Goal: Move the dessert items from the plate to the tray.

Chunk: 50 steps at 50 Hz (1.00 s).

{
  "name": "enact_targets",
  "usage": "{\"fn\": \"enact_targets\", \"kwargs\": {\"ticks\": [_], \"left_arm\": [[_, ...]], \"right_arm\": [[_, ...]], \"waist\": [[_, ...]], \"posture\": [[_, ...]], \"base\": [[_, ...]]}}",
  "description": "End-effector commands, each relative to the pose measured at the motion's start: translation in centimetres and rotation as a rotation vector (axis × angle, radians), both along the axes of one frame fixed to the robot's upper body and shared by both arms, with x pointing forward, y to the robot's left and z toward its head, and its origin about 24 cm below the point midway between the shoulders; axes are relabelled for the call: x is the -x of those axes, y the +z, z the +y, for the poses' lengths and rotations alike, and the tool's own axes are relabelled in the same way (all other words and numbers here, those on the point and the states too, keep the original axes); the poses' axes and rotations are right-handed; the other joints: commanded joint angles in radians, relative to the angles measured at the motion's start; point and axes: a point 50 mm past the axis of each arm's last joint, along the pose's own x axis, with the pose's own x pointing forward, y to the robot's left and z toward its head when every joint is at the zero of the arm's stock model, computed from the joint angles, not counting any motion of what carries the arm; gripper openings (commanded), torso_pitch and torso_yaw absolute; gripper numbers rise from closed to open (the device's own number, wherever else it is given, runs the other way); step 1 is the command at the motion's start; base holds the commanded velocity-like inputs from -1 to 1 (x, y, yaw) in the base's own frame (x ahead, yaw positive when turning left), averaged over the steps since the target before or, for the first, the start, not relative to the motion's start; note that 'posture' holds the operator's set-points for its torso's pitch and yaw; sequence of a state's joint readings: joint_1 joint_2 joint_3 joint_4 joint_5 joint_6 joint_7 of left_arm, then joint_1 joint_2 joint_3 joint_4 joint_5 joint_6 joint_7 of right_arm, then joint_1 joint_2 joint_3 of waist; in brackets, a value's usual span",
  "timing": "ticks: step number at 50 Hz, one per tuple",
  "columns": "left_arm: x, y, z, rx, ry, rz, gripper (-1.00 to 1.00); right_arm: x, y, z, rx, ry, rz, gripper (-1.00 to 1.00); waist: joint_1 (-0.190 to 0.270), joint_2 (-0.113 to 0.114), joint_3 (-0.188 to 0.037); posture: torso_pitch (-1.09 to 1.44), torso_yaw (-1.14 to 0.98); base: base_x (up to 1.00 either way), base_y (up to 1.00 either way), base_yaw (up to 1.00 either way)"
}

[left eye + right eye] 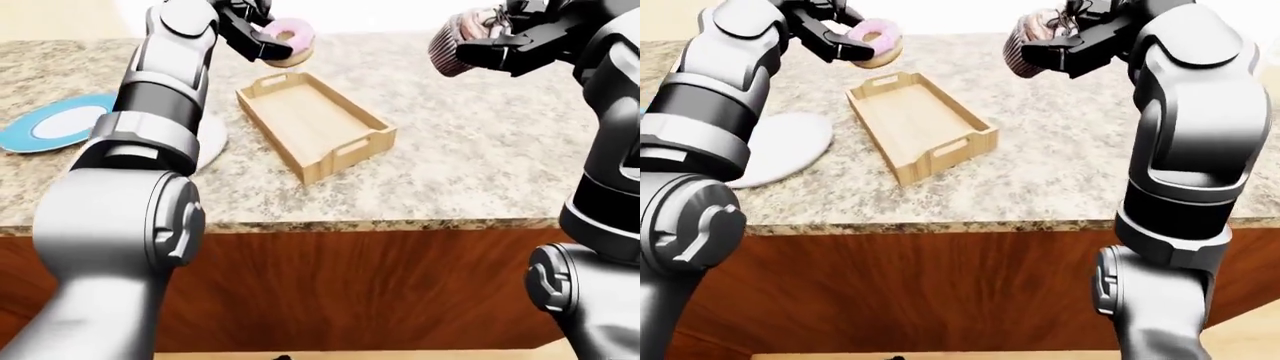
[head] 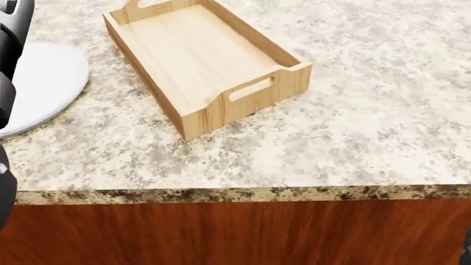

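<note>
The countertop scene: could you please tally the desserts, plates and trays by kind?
Desserts: 2, pink-frosted ring doughnut, brown-wrapped cupcake, each in a robot hand.
Plates: 2, white round plate, blue-rimmed round plate.
Trays: 1, light wooden tray.
Total: 5.

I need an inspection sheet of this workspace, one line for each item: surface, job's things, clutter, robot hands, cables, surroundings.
Surface: speckled granite counter, wooden front below.
Job's things: wooden tray with nothing in it; white plate to its left in the head view, bare where visible; pink-frosted donut and cupcake both held in the air.
Clutter: blue-rimmed plate at the left edge of the left-eye view.
Robot hands: left robot hand grips the donut; right robot hand grips the cupcake.
Cables: nothing seen.
Surroundings: light floor, pale background.
</note>
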<state>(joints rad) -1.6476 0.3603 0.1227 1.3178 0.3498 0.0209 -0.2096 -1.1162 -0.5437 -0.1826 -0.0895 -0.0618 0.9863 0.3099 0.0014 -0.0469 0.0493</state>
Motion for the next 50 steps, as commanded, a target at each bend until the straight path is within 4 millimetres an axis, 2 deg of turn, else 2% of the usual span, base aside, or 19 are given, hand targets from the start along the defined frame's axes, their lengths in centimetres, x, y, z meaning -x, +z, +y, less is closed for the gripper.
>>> {"fn": "enact_targets", "kwargs": {"ticks": [1, 8, 11, 12, 13, 14, 15, 21, 23, 25, 27, 29, 30, 34, 37, 40, 41, 43, 50], "left_arm": [[0.75, 2.58, -0.03, 0.006, -0.003, -0.096, -1.0], [0.68, 2.33, -0.07, 0.002, -0.003, -0.094, -1.0], [0.7, 2.37, -0.11, -0.001, -0.005, -0.095, -1.0], [0.7, 2.41, -0.1, 0.003, -0.005, -0.096, -1.0], [0.69, 2.35, -0.11, 0.001, -0.006, -0.096, -1.0], [0.68, 2.33, -0.11, 0.001, -0.006, -0.095, -1.0], [0.68, 2.32, -0.13, 0.002, -0.008, -0.096, -1.0], [0.71, 2.4, -0.25, 0.003, -0.016, -0.099, -1.0], [0.73, 2.44, -0.28, 0.0, -0.018, -0.1, -1.0], [0.73, 2.41, -0.48, 0.002, -0.027, -0.101, -1.0], [0.73, 2.42, -0.66, 0.001, -0.034, -0.1, -1.0], [0.76, 2.52, -0.56, 0.002, -0.031, -0.102, -1.0], [0.75, 2.5, -0.55, 0.0, -0.03, -0.102, -1.0], [0.81, 2.69, -0.57, 0.001, -0.03, -0.104, -1.0], [0.83, 2.79, -0.57, 0.0, -0.028, -0.106, -1.0], [0.86, 2.88, -0.56, 0.001, -0.028, -0.107, -1.0], [0.87, 2.93, -0.55, 0.002, -0.028, -0.108, -1.0], [0.87, 2.9, -0.54, 0.001, -0.027, -0.108, -1.0], [0.65, 2.15, -0.63, -0.011, -0.034, -0.094, -1.0]], "right_arm": [[0.94, 1.75, 0.15, 0.013, 0.007, -0.095, -1.0], [1.1, 1.65, 0.06, -0.005, 0.011, -0.114, -1.0], [0.99, 1.44, 0.01, -0.009, 0.007, -0.1, -1.0], [1.0, 1.47, 0.01, -0.015, 0.007, -0.101, -1.0], [0.99, 1.46, -0.02, -0.03, 0.008, -0.098, -1.0], [0.97, 1.45, -0.05, -0.03, 0.006, -0.097, -1.0], [1.03, 1.52, -0.11, -0.027, 0.002, -0.102, -1.0], [1.09, 1.55, -0.19, -0.026, -0.005, -0.111, -1.0], [1.02, 1.44, -0.04, -0.025, -0.002, -0.105, -1.0], [0.96, 1.43, -0.08, -0.029, -0.002, -0.108, -1.0], [0.73, 1.17, -0.16, -0.049, -0.015, -0.091, -1.0], [0.59, 1.01, -0.45, -0.068, -0.034, -0.083, -1.0], [0.62, 0.98, -0.4, -0.049, -0.031, -0.083, -1.0], [0.88, 1.25, -0.45, -0.071, -0.032, -0.097, -1.0], [0.87, 1.44, -0.33, -0.081, -0.023, -0.1, -1.0], [0.83, 1.76, 0.04, -0.1, 0.01, -0.12, -1.0], [0.6, 1.59, 0.02, -0.038, -0.019, -0.104, -1.0], [0.45, 1.25, 0.3, -0.001, -0.006, -0.083, -1.0], [0.51, 1.24, 0.12, 0.009, -0.021, -0.097, -1.0]], "waist": [[0.006, -0.011, -0.027], [-0.013, 0.023, 0.017], [-0.03, 0.088, -0.005], [-0.025, 0.054, -0.012], [-0.017, 0.067, -0.023], [-0.019, 0.066, 0.026], [-0.015, 0.063, 0.031], [-0.004, 0.052, 0.028], [-0.001, 0.053, -0.01], [0.006, 0.046, 0.018], [0.014, 0.015, 0.026], [0.025, -0.047, 0.013], [0.022, -0.006, 0.025], [0.002, 0.009, -0.026], [-0.007, 0.011, -0.032], [0.021, 0.034, -0.001], [0.023, 0.072, 0.018], [0.016, 0.102, 0.03], [0.016, 0.003, -0.01]], "posture": [[0.05, 0.0], [0.05, 0.0], [0.05, 0.0], [0.05, 0.0], [0.05, 0.0], [0.05, 0.0], [0.05, 0.0], [0.05, 0.0], [0.05, 0.0], [0.05, 0.0], [0.05, 0.0], [0.05, 0.0], [0.05, 0.0], [0.05, 0.0], [0.05, 0.0], [0.05, 0.0], [0.05, 0.0], [0.05, 0.0], [0.05, 0.0]], "base": [[0.06, 0.22, 0.0], [0.01, 0.06, 0.0], [0.0, 0.0, 0.0], [0.07, 0.0, 0.0], [0.64, 0.0, 0.0], [0.66, 0.0, 0.0], [0.66, 0.0, 0.0], [0.54, 0.0, 0.0], [0.14, 0.0, 0.0], [0.0, 0.0, 0.0], [0.0, 0.0, 0.0], [0.0, 0.0, 0.0], [0.0, 0.0, 0.0], [0.0, 0.0, -0.23], [0.0, 0.0, -1.0], [0.0, -0.23, -0.67], [0.0, 0.0, 0.0], [0.0, 0.0, 0.0], [0.0, 0.0, 0.0]]}}
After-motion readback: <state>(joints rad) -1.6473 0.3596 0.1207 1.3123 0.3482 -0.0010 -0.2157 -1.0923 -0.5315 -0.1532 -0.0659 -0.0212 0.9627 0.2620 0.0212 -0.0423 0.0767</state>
